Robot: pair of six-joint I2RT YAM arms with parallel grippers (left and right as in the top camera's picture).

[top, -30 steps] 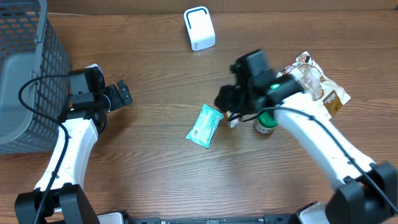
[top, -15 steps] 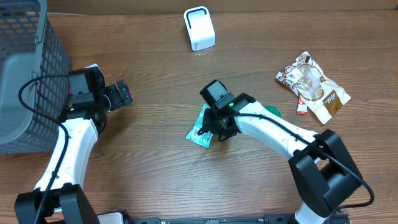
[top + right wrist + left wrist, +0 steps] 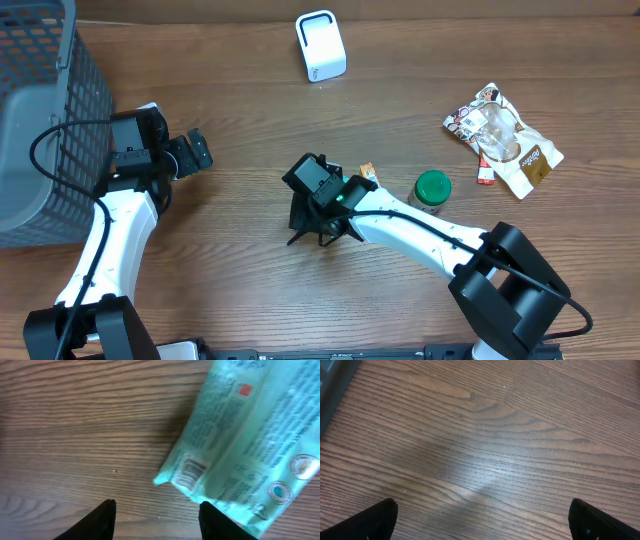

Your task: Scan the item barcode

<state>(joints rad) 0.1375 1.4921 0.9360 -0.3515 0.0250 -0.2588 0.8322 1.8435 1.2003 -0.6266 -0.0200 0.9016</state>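
- The right arm (image 3: 420, 235) reaches from the near right edge across to the middle of the tabletop (image 3: 230, 260), lying low and stretched out, wrist bent downward.
- The right end effector (image 3: 318, 200) points down at the wood and covers the packet in the overhead view.
- In the right wrist view the teal packet (image 3: 250, 435) lies flat on the wood, with its barcode (image 3: 192, 467) near the corner closest to the fingertips (image 3: 102, 520).
- The right end effector's fingers stand partly apart with bare wood between them, gripping nothing. One tip is just beside the packet's edge; I cannot tell whether it touches.
- The left arm (image 3: 115, 220) is folded up beside the basket (image 3: 40, 120), well away from the packet.
- The left end effector (image 3: 188, 155) is spread wide and empty over bare wood.
- The white scanner (image 3: 320, 45) stands at the far edge, well apart from the packet.
- A green-lidded jar (image 3: 432, 190) stands just right of the right wrist, and a snack bag (image 3: 505, 135) lies farther right.
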